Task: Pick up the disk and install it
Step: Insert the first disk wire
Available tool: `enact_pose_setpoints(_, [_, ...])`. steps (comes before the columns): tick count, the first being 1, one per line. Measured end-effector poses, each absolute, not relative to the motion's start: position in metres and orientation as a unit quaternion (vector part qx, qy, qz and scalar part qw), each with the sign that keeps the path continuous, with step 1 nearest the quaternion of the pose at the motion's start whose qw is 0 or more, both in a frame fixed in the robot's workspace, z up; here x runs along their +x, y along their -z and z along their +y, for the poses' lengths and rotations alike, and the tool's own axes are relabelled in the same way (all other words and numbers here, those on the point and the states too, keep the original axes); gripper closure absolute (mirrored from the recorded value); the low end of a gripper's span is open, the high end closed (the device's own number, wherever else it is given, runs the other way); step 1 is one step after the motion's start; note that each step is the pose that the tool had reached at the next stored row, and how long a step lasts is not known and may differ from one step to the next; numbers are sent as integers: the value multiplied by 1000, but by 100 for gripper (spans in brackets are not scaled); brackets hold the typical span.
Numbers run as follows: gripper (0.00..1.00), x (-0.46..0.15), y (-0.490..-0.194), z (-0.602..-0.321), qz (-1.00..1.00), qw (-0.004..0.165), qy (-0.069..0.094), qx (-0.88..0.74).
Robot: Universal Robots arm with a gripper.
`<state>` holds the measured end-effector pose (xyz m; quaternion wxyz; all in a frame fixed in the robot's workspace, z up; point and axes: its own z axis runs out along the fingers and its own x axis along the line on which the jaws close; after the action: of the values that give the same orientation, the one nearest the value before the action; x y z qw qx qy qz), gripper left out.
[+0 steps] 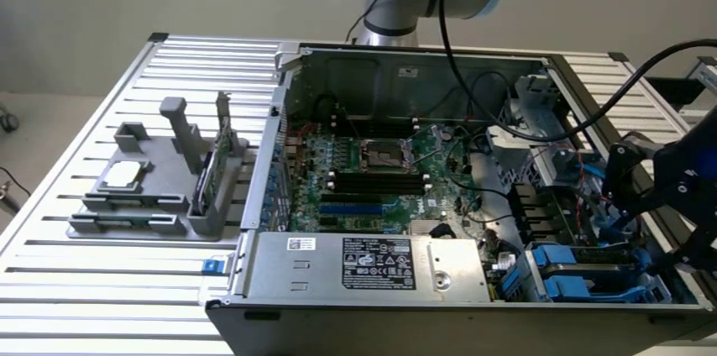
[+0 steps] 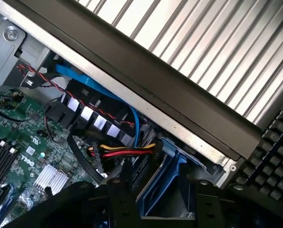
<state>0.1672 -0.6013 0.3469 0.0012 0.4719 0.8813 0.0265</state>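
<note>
The disk sits low in the drive bay at the front corner of the open computer case, on the exterior view's right. Its blue bracket (image 1: 583, 270) shows there. In the wrist view the same blue bracket (image 2: 163, 185) stands between my two black fingers (image 2: 120, 199), with grey metal inside its frame. My gripper (image 2: 163, 190) straddles it, the fingers apart with a narrow gap on each side. The arm's dark head (image 1: 672, 192) hangs over that corner of the case.
A bundle of red, yellow and black cables (image 2: 125, 152) and a blue cable (image 2: 99, 90) run close beside the bay. The case's side wall (image 2: 179, 109) is right behind it. A grey power-supply box (image 1: 375, 262), the motherboard (image 1: 370, 167) and a grey fixture holding a chip (image 1: 123, 175) lie further off.
</note>
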Motion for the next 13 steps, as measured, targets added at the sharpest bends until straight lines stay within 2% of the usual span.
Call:
enact_pose_setpoints(1, [53,167,-347,-601,880,1,-27,474])
enact_pose_setpoints(13, [53,167,-343,-601,839,1,-25,544])
